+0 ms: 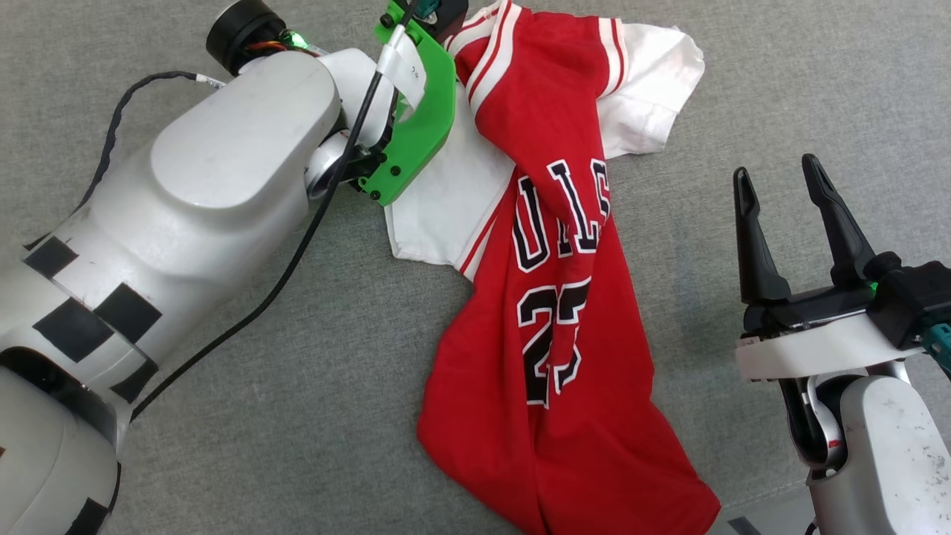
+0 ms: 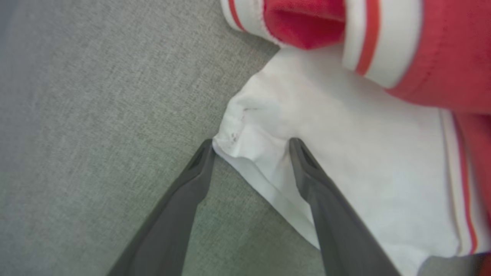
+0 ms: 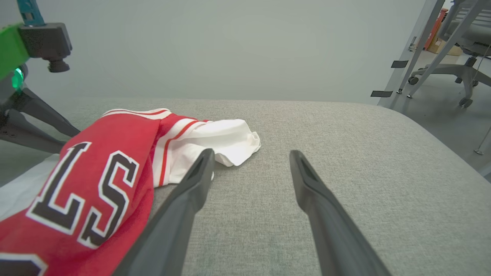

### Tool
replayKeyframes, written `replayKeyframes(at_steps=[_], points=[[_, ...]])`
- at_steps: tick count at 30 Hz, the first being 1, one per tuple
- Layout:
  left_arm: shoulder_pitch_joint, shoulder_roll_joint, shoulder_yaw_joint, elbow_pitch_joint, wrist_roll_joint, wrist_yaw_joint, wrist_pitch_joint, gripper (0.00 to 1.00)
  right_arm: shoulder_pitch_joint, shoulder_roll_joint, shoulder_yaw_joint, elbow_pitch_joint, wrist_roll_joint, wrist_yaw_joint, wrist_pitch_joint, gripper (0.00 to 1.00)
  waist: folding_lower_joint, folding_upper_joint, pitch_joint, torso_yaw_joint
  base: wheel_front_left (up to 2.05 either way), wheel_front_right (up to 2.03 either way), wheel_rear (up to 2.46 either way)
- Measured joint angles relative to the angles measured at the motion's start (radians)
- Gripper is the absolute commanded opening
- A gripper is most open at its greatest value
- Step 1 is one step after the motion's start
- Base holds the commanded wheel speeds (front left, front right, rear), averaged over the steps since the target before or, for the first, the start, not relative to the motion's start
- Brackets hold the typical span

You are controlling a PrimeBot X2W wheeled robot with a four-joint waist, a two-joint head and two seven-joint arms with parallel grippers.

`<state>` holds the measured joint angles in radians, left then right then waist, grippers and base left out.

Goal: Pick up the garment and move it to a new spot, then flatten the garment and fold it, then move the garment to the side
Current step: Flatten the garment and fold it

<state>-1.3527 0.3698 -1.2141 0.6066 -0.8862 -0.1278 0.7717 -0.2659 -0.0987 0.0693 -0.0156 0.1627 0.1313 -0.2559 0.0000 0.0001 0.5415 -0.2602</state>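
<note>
- Red jersey-style T-shirt with white short sleeves [image 1: 550, 312] lies rumpled and twisted on the grey woven-fabric cushion top [image 1: 297, 416], with its collar toward the far edge and its hem toward the near edge.
- Left gripper [image 2: 251, 142] has its two long dark fingers spread wide and grasps nothing. Its tips straddle the corner of one white sleeve [image 2: 345, 161], one finger over the cloth and the other at its edge.
- Right gripper [image 1: 776, 169] is likewise released and empty, over bare cushion near the shirt's other sleeve.
</note>
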Motion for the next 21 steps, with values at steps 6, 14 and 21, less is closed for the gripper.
replayKeyframes(at_steps=[6,14,21], points=[[-0.011,0.012,-0.025,-0.021,-0.02,0.0,-0.027,0.0,-0.004,0.005,-0.01,0.007,0.0,0.0,0.0,1.0,0.0,0.0,0.008,-0.005,0.0,0.0,0.0],[0.016,0.015,-0.063,-0.033,-0.002,0.0,-0.259,0.0,0.002,-0.003,-0.041,0.022,-0.008,0.0,0.0,1.0,0.0,0.0,-0.041,0.032,0.0,0.0,0.0],[0.08,0.083,-0.023,-0.028,-0.013,0.001,-0.497,0.0,0.055,-0.014,-0.076,0.042,-0.012,0.0,0.0,1.0,0.0,0.0,-0.11,0.086,0.0,0.0,0.0]])
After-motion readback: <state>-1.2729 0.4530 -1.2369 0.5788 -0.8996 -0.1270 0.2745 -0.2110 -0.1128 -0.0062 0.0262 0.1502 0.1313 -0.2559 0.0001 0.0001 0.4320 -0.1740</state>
